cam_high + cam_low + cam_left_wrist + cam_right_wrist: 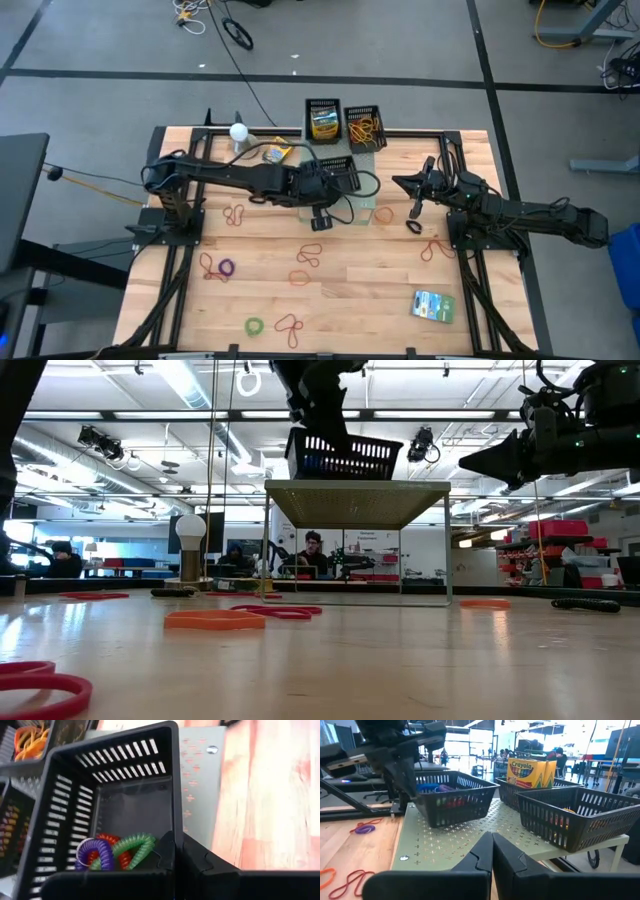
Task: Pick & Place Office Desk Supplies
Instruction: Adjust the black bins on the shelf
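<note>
Three black slatted baskets stand on a grey-green perforated shelf (445, 845). The nearest basket (115, 795) holds purple, red and green coiled bands (115, 852). Another holds Crayola crayon boxes (530, 770), and the third (365, 125) holds orange bands. My left gripper (178, 852) is shut over one corner of the nearest basket (342, 172), in line with its side wall. My right gripper (492, 847) is shut and holds nothing; it hangs level at the table's right (402, 183), pointing at the shelf. Loose rubber bands (305, 258) and a green-blue packet (433, 305) lie on the wooden table. My left gripper's shut fingers (167, 847) come slanting down from the table's left onto the basket's corner, where its side wall (175, 820) runs in under them. The fingers hide that spot, so I cannot tell whether they touch the rim. The basket rests on the shelf.
A white light bulb on a round base (239, 132) and a crayon box (275, 152) sit at the far left of the table. A black band (413, 227) and a red band (433, 248) lie below the right gripper. Green and red bands (254, 325) lie near the front edge.
</note>
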Controlling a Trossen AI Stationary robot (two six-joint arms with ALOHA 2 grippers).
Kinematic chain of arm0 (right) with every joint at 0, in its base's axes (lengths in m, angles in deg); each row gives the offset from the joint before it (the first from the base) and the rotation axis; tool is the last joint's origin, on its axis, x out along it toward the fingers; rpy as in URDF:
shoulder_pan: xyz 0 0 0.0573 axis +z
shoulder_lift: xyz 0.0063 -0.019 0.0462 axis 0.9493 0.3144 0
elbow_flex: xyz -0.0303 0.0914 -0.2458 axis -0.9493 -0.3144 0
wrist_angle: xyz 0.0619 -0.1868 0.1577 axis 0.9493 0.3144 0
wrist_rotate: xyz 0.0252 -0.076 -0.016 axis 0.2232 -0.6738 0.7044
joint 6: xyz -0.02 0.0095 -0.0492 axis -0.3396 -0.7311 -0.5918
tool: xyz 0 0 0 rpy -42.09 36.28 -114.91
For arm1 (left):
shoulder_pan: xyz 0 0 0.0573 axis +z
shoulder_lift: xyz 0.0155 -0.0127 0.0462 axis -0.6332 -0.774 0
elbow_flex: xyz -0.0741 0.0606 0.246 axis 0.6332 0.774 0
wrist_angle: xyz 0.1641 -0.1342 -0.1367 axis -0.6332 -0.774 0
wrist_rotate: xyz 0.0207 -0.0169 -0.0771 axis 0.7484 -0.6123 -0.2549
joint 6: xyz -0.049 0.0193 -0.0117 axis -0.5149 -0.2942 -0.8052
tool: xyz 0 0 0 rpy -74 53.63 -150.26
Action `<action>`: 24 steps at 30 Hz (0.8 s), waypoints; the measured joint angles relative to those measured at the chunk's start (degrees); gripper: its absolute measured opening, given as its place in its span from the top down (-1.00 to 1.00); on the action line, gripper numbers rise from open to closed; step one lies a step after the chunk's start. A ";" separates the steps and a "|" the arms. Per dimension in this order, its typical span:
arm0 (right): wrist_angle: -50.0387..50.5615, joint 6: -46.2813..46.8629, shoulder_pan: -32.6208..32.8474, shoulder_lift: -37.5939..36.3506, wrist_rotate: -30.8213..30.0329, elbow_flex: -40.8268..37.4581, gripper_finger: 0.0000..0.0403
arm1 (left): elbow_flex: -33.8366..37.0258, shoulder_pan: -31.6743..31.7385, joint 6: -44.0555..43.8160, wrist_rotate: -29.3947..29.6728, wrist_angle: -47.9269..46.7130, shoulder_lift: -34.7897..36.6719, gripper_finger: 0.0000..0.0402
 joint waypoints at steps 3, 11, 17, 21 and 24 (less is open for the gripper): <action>-0.19 0.02 0.00 -0.01 0.00 0.00 0.97 | 0.00 -0.08 2.03 -0.15 -0.04 0.01 0.93; -0.24 0.15 0.00 -0.01 0.01 0.00 0.97 | 0.25 2.85 6.64 -2.81 1.25 0.01 0.93; -0.22 0.15 0.00 0.00 0.02 0.00 0.97 | 0.72 4.39 8.89 -8.80 3.08 0.01 0.90; -0.24 0.15 0.00 0.00 0.02 0.00 0.97 | 0.72 4.40 9.07 -8.20 2.99 0.01 0.78; -0.24 0.46 0.00 -0.01 0.04 0.00 0.97 | 0.72 4.39 9.33 -7.28 2.54 0.01 0.64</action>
